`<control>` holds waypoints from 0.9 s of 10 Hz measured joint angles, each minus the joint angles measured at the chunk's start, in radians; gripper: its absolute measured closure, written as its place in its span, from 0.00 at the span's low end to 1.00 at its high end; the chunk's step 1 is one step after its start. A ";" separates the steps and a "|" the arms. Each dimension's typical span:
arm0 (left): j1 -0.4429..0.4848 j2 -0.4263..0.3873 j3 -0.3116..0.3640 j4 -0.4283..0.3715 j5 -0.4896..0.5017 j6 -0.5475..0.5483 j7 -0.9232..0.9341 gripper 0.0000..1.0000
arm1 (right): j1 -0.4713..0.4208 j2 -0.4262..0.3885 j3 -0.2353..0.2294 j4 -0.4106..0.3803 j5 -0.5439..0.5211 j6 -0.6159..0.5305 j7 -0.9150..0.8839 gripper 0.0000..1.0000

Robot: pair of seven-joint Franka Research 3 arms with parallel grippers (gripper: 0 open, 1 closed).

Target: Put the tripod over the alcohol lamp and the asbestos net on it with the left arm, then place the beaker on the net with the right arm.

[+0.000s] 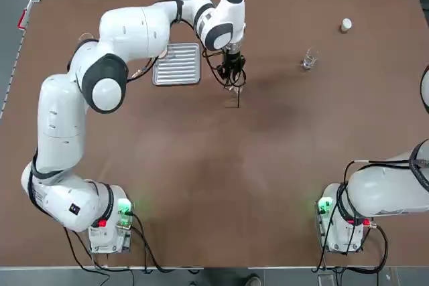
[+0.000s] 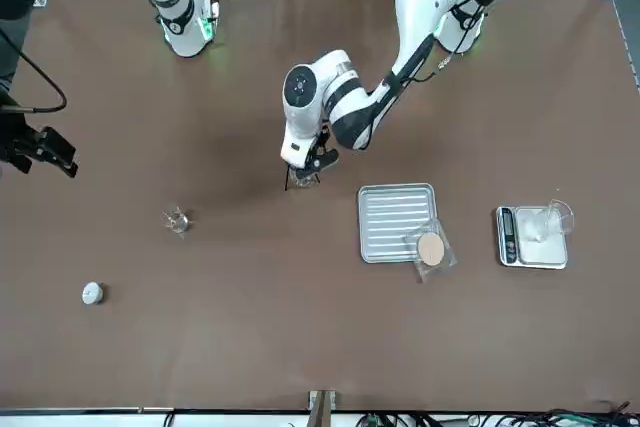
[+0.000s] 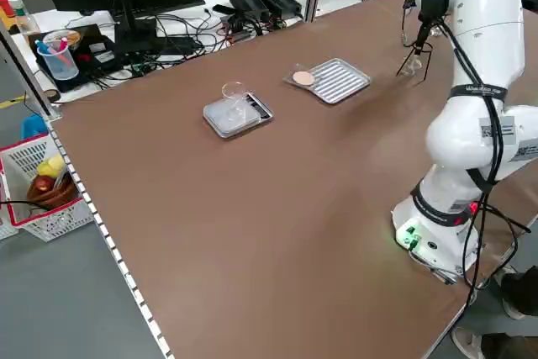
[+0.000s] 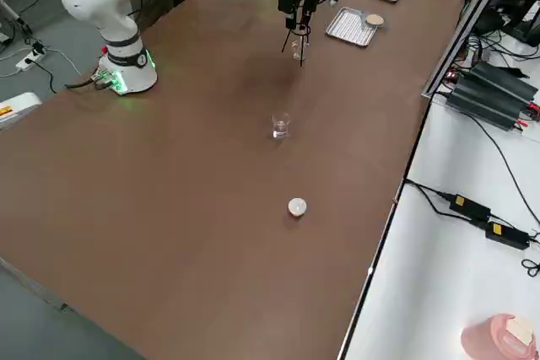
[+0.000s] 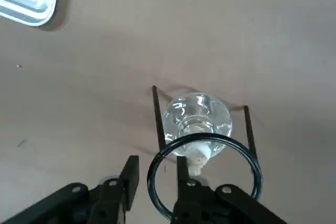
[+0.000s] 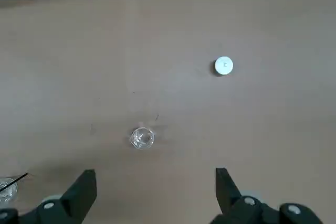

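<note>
Across the whole overhead picture spreads the brown worktop [image 1: 201, 165]. The left arm [image 1: 74, 118] reaches from the lower left up to the upper middle, and its tool [image 1: 233, 77] points down over the tripod [image 1: 232, 96]. The right arm [image 1: 395, 189] sits folded at the lower right edge; its tool [image 6: 155, 192] hangs with its fingers wide apart and nothing between them.

Just left of the left tool in the overhead picture lies a ribbed metal tray [image 1: 178, 63]. From the front camera, a small scale [image 2: 530, 237] with a clear container on it stands at the right, and the asbestos net [image 2: 430, 247] rests against the tray's lower right corner, partly on it.

In the left wrist picture the tripod's ring [image 5: 203, 174] sits over the alcohol lamp [image 5: 198, 121], whose whitish top shows through the ring, with the legs standing on either side of it. The left tool's fingers [image 5: 122, 182] are partly apart with the ring's near edge between them; whether they grip it I cannot tell.

The beaker [image 1: 309, 60] stands alone at the upper right of the overhead picture, and a small white bottle [image 1: 346, 25] stands farther toward the upper right corner.
</note>
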 joint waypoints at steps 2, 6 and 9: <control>0.001 0.000 0.001 0.002 0.000 0.000 0.000 0.59 | 0.000 0.000 0.000 0.000 0.000 0.000 0.000 0.00; 0.002 -0.007 -0.002 0.016 0.000 0.000 -0.004 0.50 | 0.000 0.000 0.002 -0.001 0.001 0.000 0.000 0.00; -0.003 -0.029 -0.011 0.019 0.000 -0.043 -0.013 0.50 | 0.001 0.000 0.007 -0.005 0.004 0.000 -0.001 0.00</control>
